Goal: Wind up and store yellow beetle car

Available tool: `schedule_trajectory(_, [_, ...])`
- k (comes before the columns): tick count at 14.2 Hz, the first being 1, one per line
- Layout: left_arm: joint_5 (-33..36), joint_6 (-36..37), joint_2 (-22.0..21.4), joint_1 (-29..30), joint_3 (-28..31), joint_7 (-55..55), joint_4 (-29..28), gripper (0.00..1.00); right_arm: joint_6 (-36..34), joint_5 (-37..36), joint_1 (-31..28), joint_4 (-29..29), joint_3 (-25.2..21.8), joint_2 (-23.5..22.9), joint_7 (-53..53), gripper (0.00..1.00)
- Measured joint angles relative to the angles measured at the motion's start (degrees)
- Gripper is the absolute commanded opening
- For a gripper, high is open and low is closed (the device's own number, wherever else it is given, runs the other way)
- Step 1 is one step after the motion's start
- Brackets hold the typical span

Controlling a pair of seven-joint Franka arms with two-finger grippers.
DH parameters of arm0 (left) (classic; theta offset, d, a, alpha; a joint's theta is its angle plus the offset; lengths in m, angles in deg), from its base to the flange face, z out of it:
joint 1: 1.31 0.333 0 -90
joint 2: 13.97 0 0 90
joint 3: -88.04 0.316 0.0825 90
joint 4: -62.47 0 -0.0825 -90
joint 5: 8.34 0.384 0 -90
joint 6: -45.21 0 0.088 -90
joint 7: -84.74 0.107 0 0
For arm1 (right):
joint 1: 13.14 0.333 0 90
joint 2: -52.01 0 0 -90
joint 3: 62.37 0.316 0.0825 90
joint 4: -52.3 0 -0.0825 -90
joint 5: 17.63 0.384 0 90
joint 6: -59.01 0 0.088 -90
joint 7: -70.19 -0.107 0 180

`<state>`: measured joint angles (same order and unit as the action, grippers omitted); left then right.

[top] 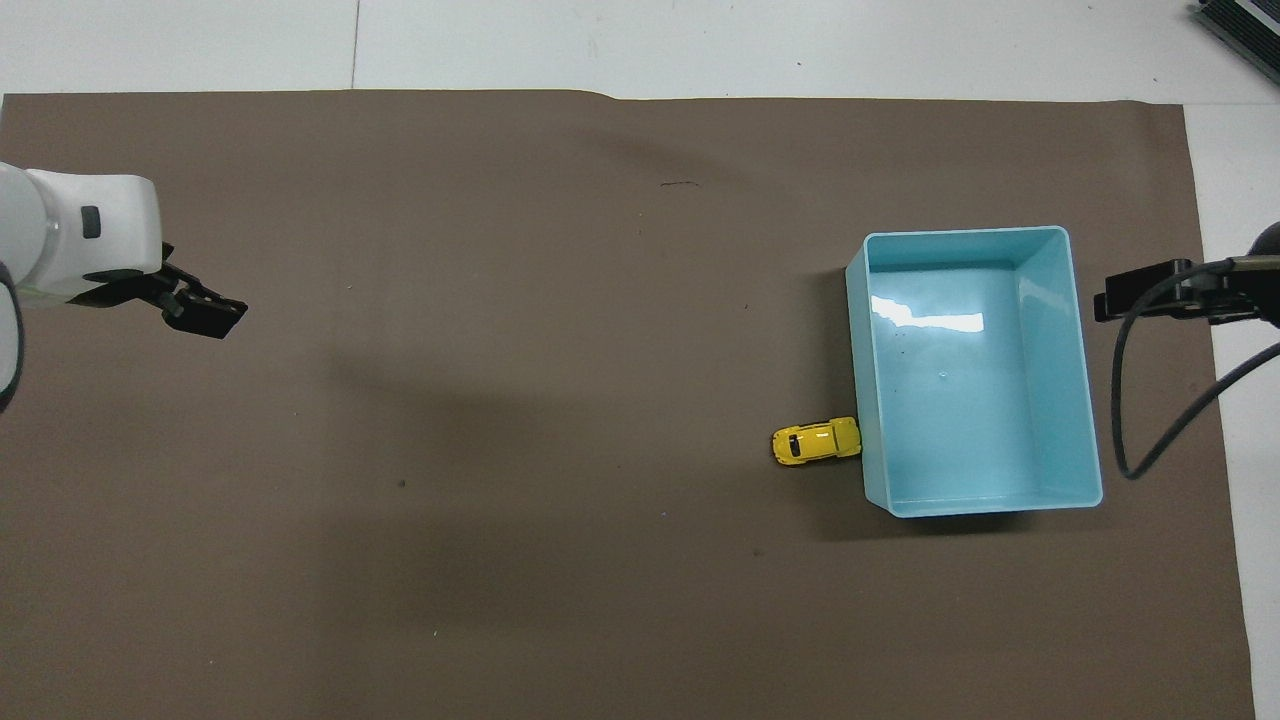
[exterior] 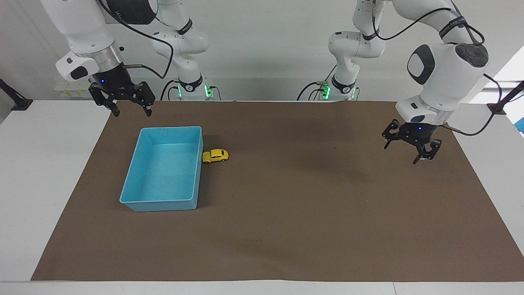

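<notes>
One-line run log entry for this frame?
yellow beetle car: on mat, against blue bin wall, outside | left tool: open, empty, over mat | right tool: open, empty, waiting
</notes>
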<state>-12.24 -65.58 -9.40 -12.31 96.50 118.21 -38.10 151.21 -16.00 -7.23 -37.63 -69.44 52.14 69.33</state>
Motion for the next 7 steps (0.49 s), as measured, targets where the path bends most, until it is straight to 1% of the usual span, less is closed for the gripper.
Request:
schedule_trajectory(3, [0.04, 4.65, -1.39, 0.17, -0.04, -11.78, 1.42, 1.00, -2.91, 0.00, 0.33, 0.01, 0.53, 0.37, 1.27, 1.00])
schedule_trajectory(6, [0.05, 10.66, -2.30, 0.17, -0.07, -20.83, 4.92, 1.00, -4.03, 0.04, 0.80, 0.01, 1.27, 0.62, 7.78, 1.00])
schedule_trajectory(7, [0.05, 12.71, -2.46, 0.17, -0.05, -23.24, 6.26, 1.00, -4.49, 0.04, 1.35, 0.01, 2.14, 0.70, 12.52, 1.00])
